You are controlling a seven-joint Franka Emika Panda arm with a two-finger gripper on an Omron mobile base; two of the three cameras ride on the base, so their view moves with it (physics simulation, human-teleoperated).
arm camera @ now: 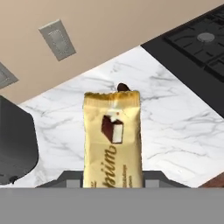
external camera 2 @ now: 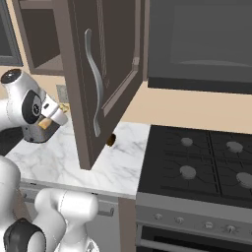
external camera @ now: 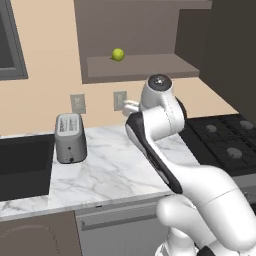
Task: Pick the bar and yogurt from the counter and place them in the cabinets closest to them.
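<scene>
In the hand view the bar (arm camera: 113, 140), a tan-yellow wrapper with a printed chocolate block, stands upright between my fingers (arm camera: 154, 176). My gripper (arm camera: 113, 177) is shut on its lower end and holds it above the white marble counter (arm camera: 175, 122). From the base views the gripper (external camera 2: 58, 114) (external camera: 130, 107) hovers over the counter (external camera: 115, 170), below the open wall cabinet (external camera: 140, 67). The yogurt is the dark brown thing on the counter, partly hidden.
A green-yellow ball (external camera: 118, 54) rests on the cabinet shelf. The open cabinet door (external camera 2: 98, 74) juts out over the counter. The dark brown yogurt (external camera 2: 111, 140) (arm camera: 123, 86) lies beyond the bar. Toaster (external camera: 70, 137) left, sink (external camera: 25, 165) far left, black stove (external camera 2: 197, 162) right.
</scene>
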